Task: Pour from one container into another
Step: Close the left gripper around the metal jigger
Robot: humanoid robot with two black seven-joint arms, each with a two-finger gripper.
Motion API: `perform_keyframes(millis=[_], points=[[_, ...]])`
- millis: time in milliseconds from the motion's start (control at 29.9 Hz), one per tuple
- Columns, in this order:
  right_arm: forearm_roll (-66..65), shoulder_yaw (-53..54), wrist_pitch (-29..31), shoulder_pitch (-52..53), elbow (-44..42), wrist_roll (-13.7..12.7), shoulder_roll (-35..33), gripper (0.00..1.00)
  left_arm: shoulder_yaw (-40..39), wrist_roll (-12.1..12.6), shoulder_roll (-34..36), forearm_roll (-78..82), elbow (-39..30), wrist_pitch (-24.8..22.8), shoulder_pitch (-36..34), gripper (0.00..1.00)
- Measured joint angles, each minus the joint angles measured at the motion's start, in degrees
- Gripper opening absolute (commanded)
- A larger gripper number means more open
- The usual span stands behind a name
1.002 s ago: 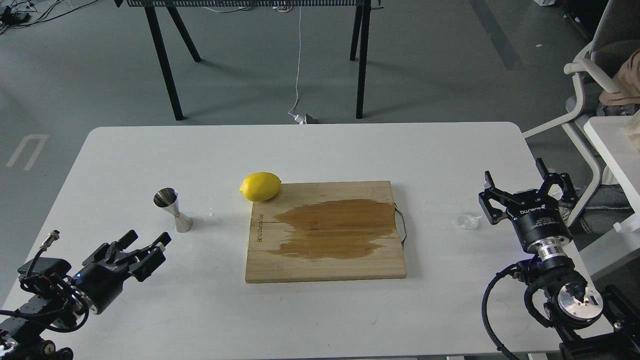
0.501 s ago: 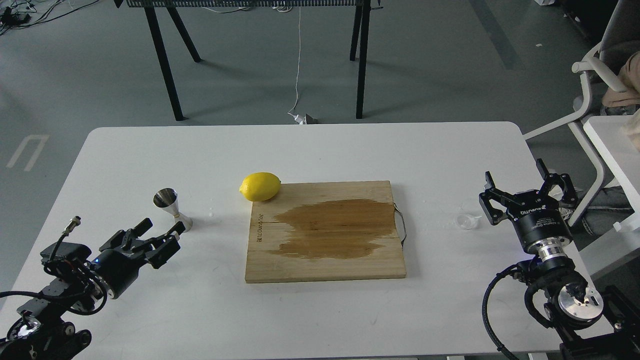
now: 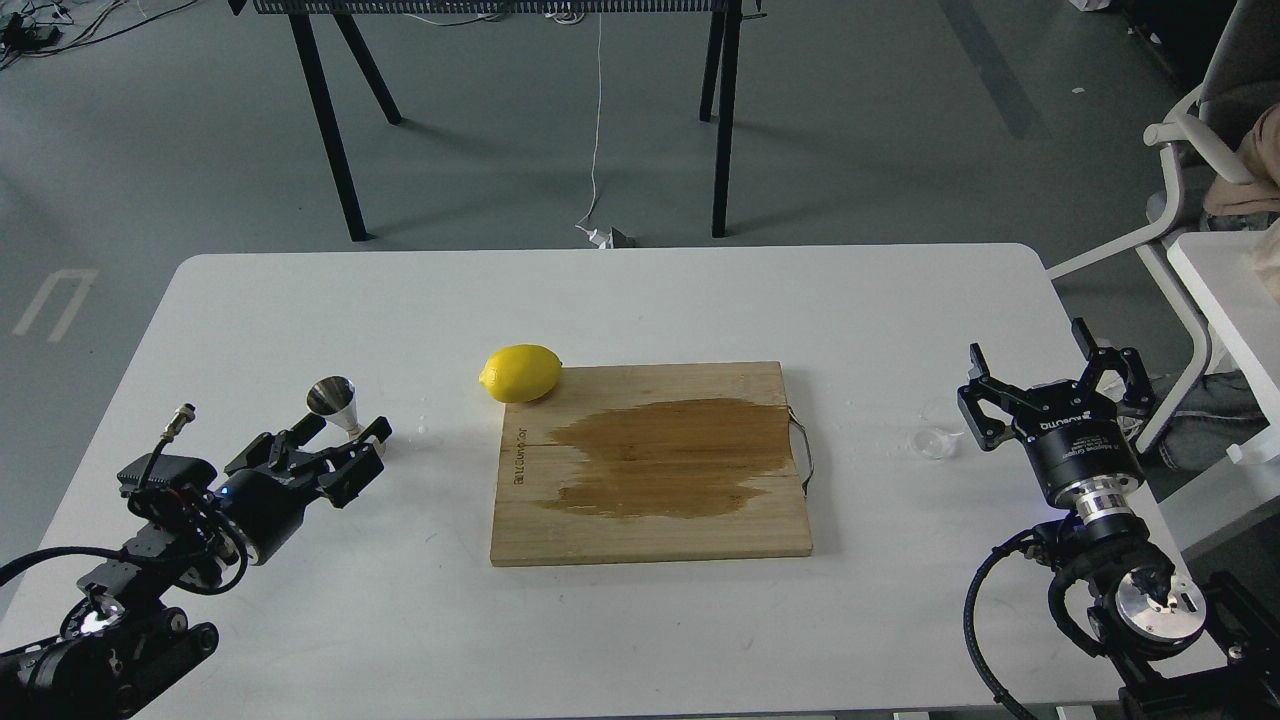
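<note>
The steel jigger [image 3: 334,398] stands upright on the left of the white table [image 3: 640,300]; only its upper cone shows. My left gripper [image 3: 345,430] is open, its fingertips on either side of the jigger's lower part and hiding it. Whether they touch it I cannot tell. The tiny clear cup [image 3: 932,442] sits on the table at the right. My right gripper [image 3: 1045,370] is open just to the right of the cup, with its left finger [image 3: 980,385] close beside it and nothing held.
A wooden cutting board [image 3: 650,465] with a dark wet stain lies in the middle. A yellow lemon [image 3: 521,373] rests at its far left corner. A few drops lie on the table near the jigger. A chair [image 3: 1190,180] stands off the table's right edge.
My left arm has moved forward and to the right, bringing its open gripper up to the jigger's base. The right arm, cup, lemon and board have not moved.
</note>
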Motion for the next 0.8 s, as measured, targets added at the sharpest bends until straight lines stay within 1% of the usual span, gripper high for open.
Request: perform_keyframes(millis=[234, 501, 668, 802], points=[[0.0, 0.0, 0.0, 0.0, -0.1, 0.0, 0.0, 0.99, 0.1, 0.0, -1.4, 0.0, 1.8, 0.0, -1.1, 0.95], [0.0, 0.0, 0.0, -0.1, -0.1, 0.0, 0.0, 0.99, 1.0, 0.0, -4.6, 0.0, 6.1, 0.0, -3.2, 0.91], [0.0, 0.0, 0.0, -0.3, -0.1, 0.0, 0.0, 0.99, 2.7, 0.0, -5.9, -0.2, 8.8, 0.0, -4.7, 0.85], [0.0, 0.1, 0.0, -0.4, -0.1, 0.0, 0.0, 0.99, 2.9, 0.0, -6.2, -0.2, 9.7, 0.0, -4.9, 0.76]])
